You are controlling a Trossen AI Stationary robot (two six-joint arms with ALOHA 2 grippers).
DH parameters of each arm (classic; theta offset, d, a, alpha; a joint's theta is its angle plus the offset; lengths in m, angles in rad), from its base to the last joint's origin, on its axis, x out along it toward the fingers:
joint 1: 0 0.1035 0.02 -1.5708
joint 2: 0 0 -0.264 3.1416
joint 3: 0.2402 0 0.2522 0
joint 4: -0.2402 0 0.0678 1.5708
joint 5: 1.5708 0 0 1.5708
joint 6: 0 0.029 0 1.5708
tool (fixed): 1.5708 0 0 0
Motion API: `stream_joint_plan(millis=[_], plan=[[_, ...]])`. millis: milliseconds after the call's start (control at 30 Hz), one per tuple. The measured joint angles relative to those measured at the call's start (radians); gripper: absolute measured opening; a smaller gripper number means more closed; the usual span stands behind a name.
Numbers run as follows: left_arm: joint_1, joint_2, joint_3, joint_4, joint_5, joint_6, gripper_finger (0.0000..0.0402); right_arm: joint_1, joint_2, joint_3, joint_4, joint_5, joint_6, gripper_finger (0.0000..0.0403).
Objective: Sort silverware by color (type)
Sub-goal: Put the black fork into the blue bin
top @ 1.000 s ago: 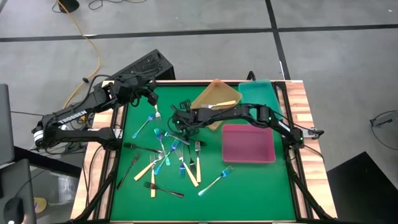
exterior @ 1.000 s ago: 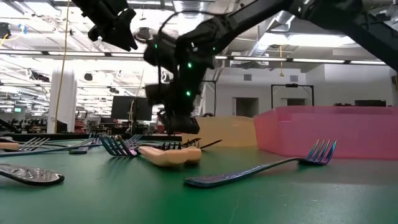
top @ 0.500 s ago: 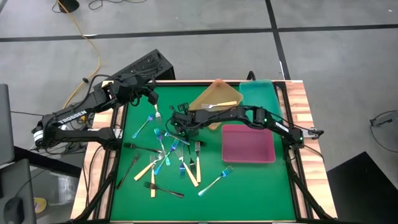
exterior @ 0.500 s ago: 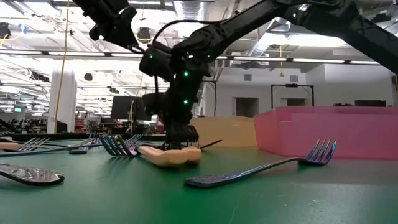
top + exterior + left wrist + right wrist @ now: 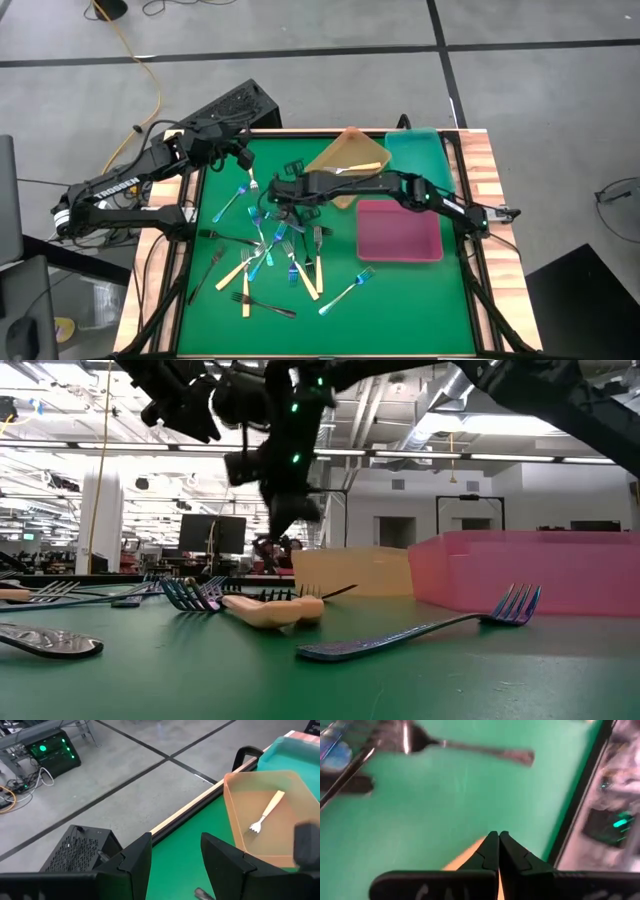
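Many forks [image 5: 268,250] lie scattered on the green tabletop [image 5: 400,285] beside the pink tray [image 5: 398,230], just beneath and past the right hand [image 5: 270,192], whose fingers are pressed together with nothing between them. Left hand [image 5: 243,157] hovers open by the tabletop's far corner. Its arm reads "TROSSEN".

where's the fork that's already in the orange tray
In the high view, the cream-handled fork lies inside the orange tray at the table's far edge, left of the teal tray.

3 trays [image 5: 398,229], approx 20 forks [image 5: 282,250]
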Motion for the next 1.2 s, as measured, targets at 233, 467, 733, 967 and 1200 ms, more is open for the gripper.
stream_joint_plan(millis=[233,467,733,967,1200], plan=[[0.000,0.000,0.000,-0.009,-0.024,0.017,0.0156,-0.143,-0.062,-0.011,-0.175,0.009,0.110,0.0020],[0.000,0.000,0.000,-0.008,-0.022,0.017,0.0156,-0.223,-0.078,-0.012,-0.168,-0.325,0.179,0.0019],[0.000,0.000,0.000,-0.009,-0.021,0.019,0.0156,-0.119,-0.078,-0.012,0.031,-0.450,0.199,0.0037],[0.000,0.000,0.000,-0.019,-0.019,0.025,0.0156,-0.025,-0.078,-0.012,0.113,-0.478,0.133,0.0064],[0.000,0.000,0.000,-0.030,-0.017,0.016,0.0156,0.013,-0.078,-0.012,0.107,-0.512,0.218,0.0132]])
